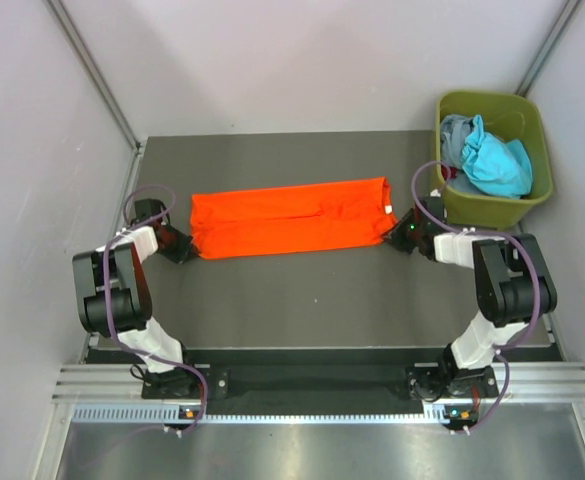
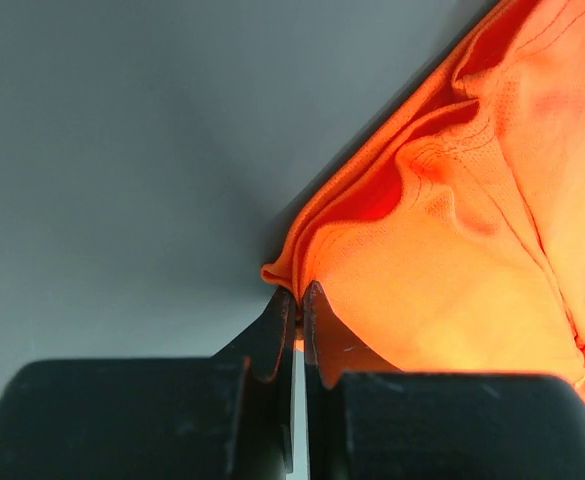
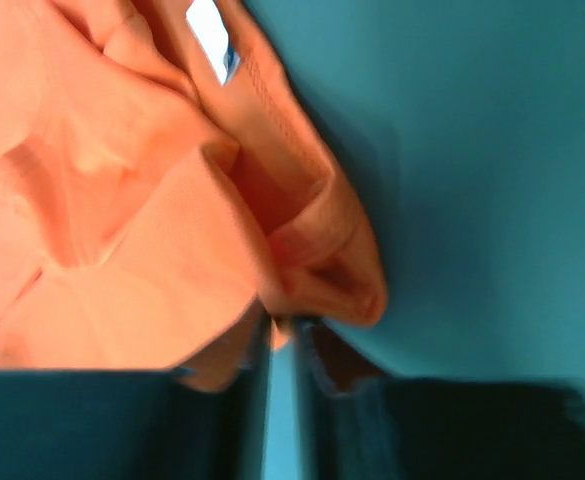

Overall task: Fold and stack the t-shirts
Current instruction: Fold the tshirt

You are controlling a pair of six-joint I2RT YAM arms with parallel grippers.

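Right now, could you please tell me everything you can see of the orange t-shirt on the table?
The orange t-shirt is bright, thin, finely meshed cloth, folded lengthwise into a long flat band across the middle of the dark table, with soft creases along it. A small white label shows at its right end. The left gripper is shut on its near left corner, and the right gripper appears to pinch its near right corner.

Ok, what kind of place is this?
Probably a robot lab test cell: two arms bolted to a metal rail at a dark table walled by plain grey panels, an orange shirt laid out, a bin of more shirts.
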